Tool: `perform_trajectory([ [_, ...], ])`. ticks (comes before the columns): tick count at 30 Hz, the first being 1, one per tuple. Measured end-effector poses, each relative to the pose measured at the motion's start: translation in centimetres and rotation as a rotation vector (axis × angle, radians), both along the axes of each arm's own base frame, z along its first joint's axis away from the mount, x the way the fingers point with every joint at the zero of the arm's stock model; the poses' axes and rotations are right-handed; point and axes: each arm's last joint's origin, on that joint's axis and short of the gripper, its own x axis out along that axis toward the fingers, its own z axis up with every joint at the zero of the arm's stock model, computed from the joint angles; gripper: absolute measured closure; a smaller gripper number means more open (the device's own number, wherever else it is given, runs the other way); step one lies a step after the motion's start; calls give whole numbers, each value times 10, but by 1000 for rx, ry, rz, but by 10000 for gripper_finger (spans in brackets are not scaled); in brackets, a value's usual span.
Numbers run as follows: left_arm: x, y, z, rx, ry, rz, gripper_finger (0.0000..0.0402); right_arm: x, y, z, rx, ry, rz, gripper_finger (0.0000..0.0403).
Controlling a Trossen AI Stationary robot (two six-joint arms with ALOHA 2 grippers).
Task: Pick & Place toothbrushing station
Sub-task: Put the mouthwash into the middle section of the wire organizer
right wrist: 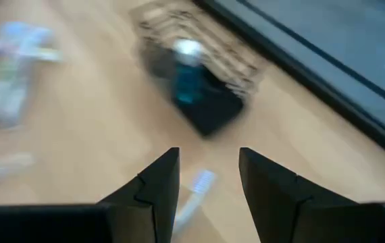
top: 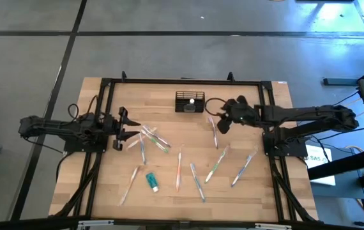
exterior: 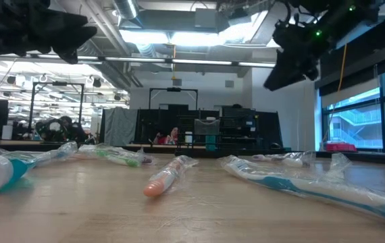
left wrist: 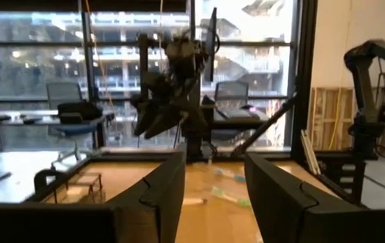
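Noting our right tool (top: 215, 119) hovers fingers apart, just beside the toothbrushing station (top: 189, 101) at the table's (top: 105, 185) far edge; station's long axis runs left-right; left tool (top: 129, 126), also apart, waits farther off.

You get even, bright overhead light on the table (top: 169, 191) with faint shadows, glare from ceiling strips (exterior: 179, 37) in the low view, backlit windows (left wrist: 44, 74) silhouetting the left wrist view, and heavy motion blur across the caddy (right wrist: 199, 74) in the right wrist view.
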Motion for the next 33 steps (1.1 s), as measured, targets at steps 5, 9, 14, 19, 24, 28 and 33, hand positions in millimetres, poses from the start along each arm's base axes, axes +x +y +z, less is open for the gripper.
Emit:
perform_trajectory([
  [5, 10, -1, 2, -16, 50, -13, 251, 4, 2, -8, 22, -85, 101, 245],
  [9, 21, -5, 7, 4, 87, -40, 251, 4, 3, -11, 36, -91, 130, 245],
  [14, 37, -15, 17, 81, 133, -94, 251, 5, 3, -10, 57, -120, 116, 245],
  [19, 58, -26, 27, 188, 242, -144, 251, 8, 3, -8, 58, -156, 113, 245],
  [24, 81, -35, 39, 252, 426, -184, 251, 8, 3, -8, 58, -155, 113, 245],
  [28, 95, -41, 50, 272, 525, -213, 251, 8, 3, -8, 57, -155, 112, 245],
  [33, 108, -51, 59, 258, 638, -300, 251, 8, 3, -8, 56, -154, 112, 245],
])
